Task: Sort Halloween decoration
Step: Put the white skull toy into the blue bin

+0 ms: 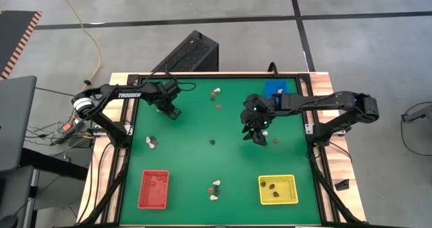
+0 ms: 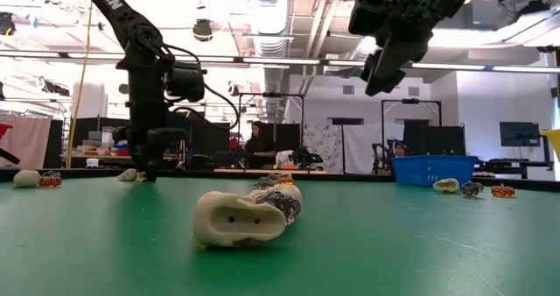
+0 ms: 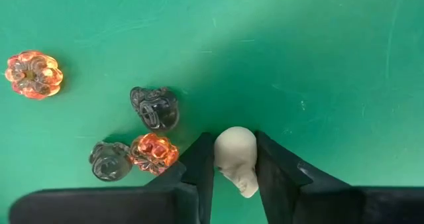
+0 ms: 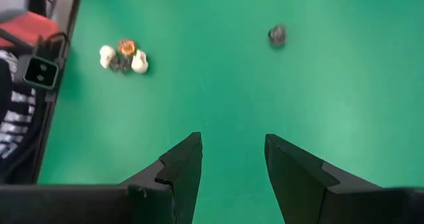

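The left hand (image 3: 235,161) pinches a cream skull trinket (image 3: 237,156) on the green counter (image 3: 318,65), best lifted straight up, clear of the orange trinket (image 3: 153,151) beside it; the right hand (image 4: 232,159) hovers open.

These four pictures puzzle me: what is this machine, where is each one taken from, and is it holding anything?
It is a robot with two dark arms at a green table, each ending in a two-finger gripper. One picture looks straight down, one looks level across the tabletop, and two come from cameras on the arms' wrists. Tiny trinkets are scattered about, such as an orange pumpkin and a dark skull, and red, yellow and blue trays stand on the table. The left gripper is down at the table, shut on a cream skull. The right gripper hangs open above the table, holding nothing.
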`<state>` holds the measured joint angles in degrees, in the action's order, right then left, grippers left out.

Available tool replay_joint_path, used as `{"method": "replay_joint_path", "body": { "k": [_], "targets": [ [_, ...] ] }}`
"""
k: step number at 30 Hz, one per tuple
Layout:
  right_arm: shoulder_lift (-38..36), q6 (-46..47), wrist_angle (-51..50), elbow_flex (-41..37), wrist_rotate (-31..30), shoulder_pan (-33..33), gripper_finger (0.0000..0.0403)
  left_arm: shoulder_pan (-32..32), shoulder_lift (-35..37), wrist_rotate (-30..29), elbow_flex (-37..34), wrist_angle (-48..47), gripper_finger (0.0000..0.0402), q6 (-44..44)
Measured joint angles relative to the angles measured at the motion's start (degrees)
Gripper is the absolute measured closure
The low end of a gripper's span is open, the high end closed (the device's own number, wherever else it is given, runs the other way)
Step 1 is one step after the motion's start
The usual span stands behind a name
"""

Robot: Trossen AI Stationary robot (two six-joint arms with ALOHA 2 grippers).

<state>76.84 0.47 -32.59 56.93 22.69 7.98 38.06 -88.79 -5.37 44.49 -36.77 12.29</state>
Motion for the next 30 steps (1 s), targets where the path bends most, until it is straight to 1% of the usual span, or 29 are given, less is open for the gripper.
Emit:
{"method": "replay_joint_path", "body": {
  "k": [2, 5, 9, 12, 14, 16, 18, 21, 22, 24, 27, 30],
  "targets": [
    [-0.36, 0.77, -0.7, 0.0, -1.87, -1.27, 0.0207, -0.02, 0.08, 0.14, 0.0, -0.15, 0.0338, -0.44],
    [-1.64, 1.08, -1.91, 0.0, -5.01, -3.26, 0.0207, -0.15, 0.79, 1.41, -0.12, 0.44, 0.0336, -0.91],
    [-4.68, 2.86, -4.38, 0.0, -11.09, -5.88, 0.0207, -1.25, 2.93, 7.37, -0.42, 1.99, 0.0321, -1.7],
    [-7.97, 5.36, -5.83, -0.3, -15.84, -8.21, 0.0207, -2.79, 4.88, 12.0, -0.24, 7.4, 0.0323, -1.99],
    [-10.58, 7.39, -6.06, -1.2, -19.63, -10.17, 0.0207, -4.39, 5.74, 16.14, -0.24, 12.42, 0.0328, -1.26],
    [-13.38, 9.9, -5.68, -2.7, -23.91, -12.53, 0.0207, -6.5, 5.99, 19.96, -0.24, 20.24, 0.0331, 0.74],
    [-16.38, 12.58, -4.94, -5.02, -29.12, -14.97, 0.0207, -9.53, 5.81, 21.83, -0.23, 30.36, 0.0332, 3.37],
    [-20.36, 16.35, -3.34, -9.27, -36.91, -18.37, 0.0207, -15.35, 2.61, 21.82, -0.02, 47.48, 0.0332, 5.28],
    [-21.41, 17.32, -2.41, -10.77, -38.81, -19.22, 0.0207, -17.05, 0.93, 21.62, 0.06, 52.52, 0.0332, 5.76],
    [-23.73, 18.58, 0.51, -13.53, -40.84, -20.46, 0.0207, -19.81, -3.07, 20.74, 2.24, 59.47, 0.0332, 6.26],
    [-26.09, 19.19, 4.83, -16.65, -41.17, -21.65, 0.0207, -21.96, -10.49, 19.61, 9.95, 63.36, 0.0332, 5.49],
    [-27.87, 19.11, 7.96, -18.89, -41.49, -22.97, 0.0207, -22.67, -19.58, 19.51, 21.13, 63.03, 0.0332, 3.65]
  ]
}}
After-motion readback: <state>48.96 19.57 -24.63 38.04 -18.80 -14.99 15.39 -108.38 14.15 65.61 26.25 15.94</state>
